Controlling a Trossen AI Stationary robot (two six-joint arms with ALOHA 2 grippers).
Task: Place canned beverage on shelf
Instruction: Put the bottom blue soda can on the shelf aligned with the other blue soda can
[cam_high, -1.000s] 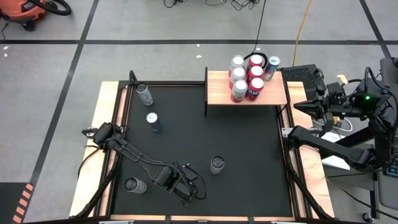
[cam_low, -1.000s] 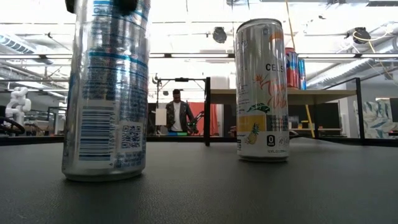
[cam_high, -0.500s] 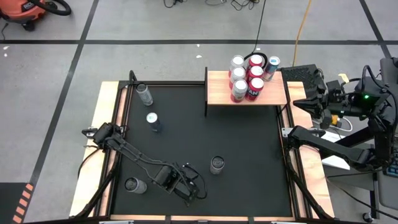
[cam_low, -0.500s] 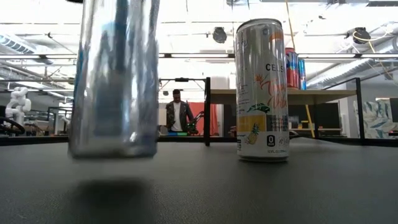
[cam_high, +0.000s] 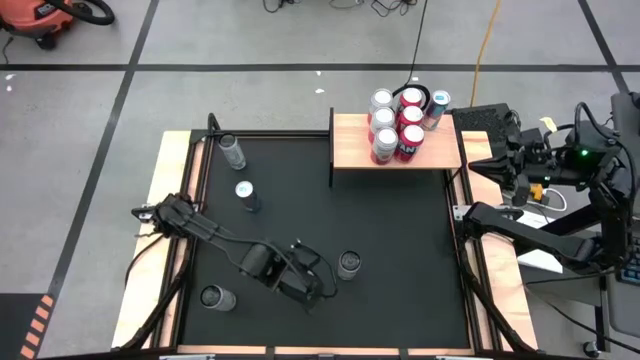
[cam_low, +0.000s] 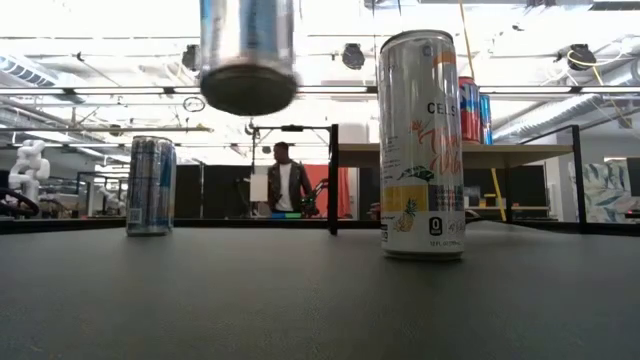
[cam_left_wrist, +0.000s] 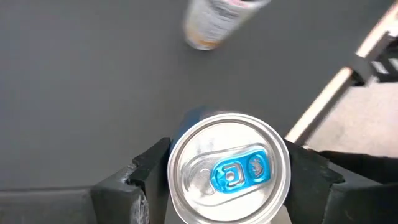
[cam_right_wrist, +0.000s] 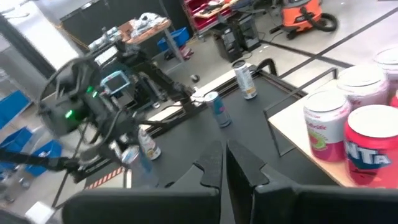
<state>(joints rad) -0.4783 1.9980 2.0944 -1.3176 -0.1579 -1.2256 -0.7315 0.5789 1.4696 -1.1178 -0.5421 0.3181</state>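
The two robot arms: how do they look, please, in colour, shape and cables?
Both arms are dark and slim, with jointed segments. The left arm carries thin black cables looping near its gripper, whose fingers are black and angular. The right arm shows a small green light near its wrist and black, flat-sided fingers.

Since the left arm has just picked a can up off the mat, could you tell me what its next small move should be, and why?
Probably carry it toward the shelf. The left gripper holds the blue-tabbed can, which the low view shows clear of the black mat. The board's bare part lies beside the cluster of cans, so that is likely the spot. The right gripper waits shut near the shelf.
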